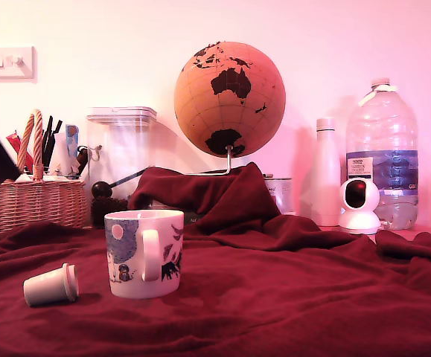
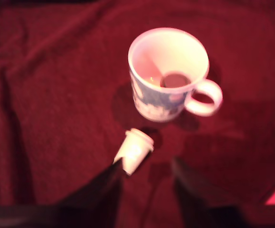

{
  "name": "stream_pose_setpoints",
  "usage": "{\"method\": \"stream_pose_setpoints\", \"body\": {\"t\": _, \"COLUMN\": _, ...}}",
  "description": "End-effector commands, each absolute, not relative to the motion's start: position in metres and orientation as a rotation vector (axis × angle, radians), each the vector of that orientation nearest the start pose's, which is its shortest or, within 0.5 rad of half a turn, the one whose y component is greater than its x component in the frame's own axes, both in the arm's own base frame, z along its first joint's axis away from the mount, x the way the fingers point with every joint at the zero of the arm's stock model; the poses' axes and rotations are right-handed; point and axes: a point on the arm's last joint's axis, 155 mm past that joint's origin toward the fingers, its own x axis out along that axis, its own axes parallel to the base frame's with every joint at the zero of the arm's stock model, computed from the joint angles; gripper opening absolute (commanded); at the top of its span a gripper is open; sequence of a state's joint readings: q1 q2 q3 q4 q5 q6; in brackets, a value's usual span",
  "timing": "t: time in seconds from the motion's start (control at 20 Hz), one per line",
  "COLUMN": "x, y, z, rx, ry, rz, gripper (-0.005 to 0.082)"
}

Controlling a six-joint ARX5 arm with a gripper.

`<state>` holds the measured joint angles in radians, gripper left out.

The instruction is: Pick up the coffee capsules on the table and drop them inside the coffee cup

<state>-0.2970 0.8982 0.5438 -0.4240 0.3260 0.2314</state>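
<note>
Table (image 1: 289, 297): lying soft and folded under everything. Coffee cup (image 1: 144, 253): standing upright, already holding one dark capsule. Tool (image 2: 146, 178): hanging spread, empty, above the capsule (image 1: 50, 285) lying tipped just beside the cup; likely light, stiff, slippery, so gripping across the body. Reading "TESCO" on the bottle (image 1: 382, 152) behind the cup.

Pale wall (image 1: 334, 37) washed in pink light, with a white switch plate (image 1: 5, 62) high at the exterior view's left. Along its foot: wicker basket (image 1: 29, 202) of utensils, clear lidded canister (image 1: 123, 149), cork-coloured globe (image 1: 230, 98) on a stand, white bottle (image 1: 325, 172), large water jug (image 1: 382, 152), small white camera (image 1: 359, 205).
</note>
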Motion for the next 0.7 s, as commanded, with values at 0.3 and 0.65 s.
{"method": "stream_pose_setpoints", "body": {"t": 0.3, "x": 0.2480, "y": -0.1314, "z": 0.1067, "rx": 0.324, "ry": 0.709, "rz": -0.684, "gripper": 0.0554}}
{"method": "stream_pose_setpoints", "body": {"t": 0.65, "x": 0.2451, "y": -0.1310, "z": 0.1041, "rx": 0.468, "ry": 0.672, "rz": -0.748, "gripper": 0.0553}}
